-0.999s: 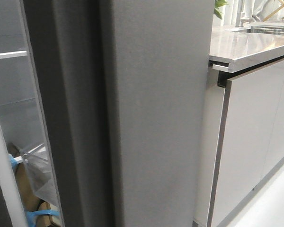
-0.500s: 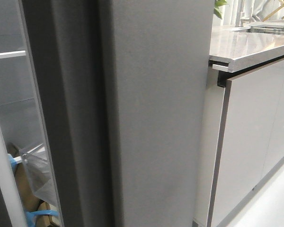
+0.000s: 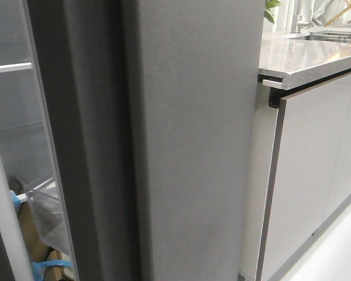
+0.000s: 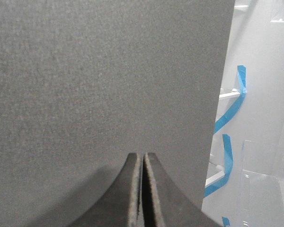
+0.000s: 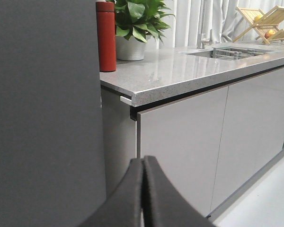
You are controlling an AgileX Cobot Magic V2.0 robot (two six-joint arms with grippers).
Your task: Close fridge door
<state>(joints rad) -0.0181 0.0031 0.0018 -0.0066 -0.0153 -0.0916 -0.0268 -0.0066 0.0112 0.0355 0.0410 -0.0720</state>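
Observation:
The fridge door (image 4: 109,71) is a matte dark grey panel that fills most of the left wrist view, with the lit fridge inside (image 4: 260,118) showing past its edge. My left gripper (image 4: 143,155) is shut and empty, its tips close to or against the door's face. In the front view a thick darker recessed side edge (image 3: 88,146) runs the full height beside a flat grey face (image 3: 193,146), and the fridge inside (image 3: 17,146) shows in a gap to the left. My right gripper (image 5: 143,158) is shut and empty. Neither gripper shows in the front view.
Glossy light grey cabinet doors (image 3: 316,175) under a speckled countertop (image 3: 304,58) stand right of the fridge. A red bottle (image 5: 105,35), a potted plant (image 5: 132,28), a sink and a wooden rack are on the counter. Shelves with blue tape (image 4: 232,109) and a clear bin (image 3: 44,216) are inside the fridge.
Almost nothing has changed. The clear bin and shelf seen in the gap at the left have not moved.

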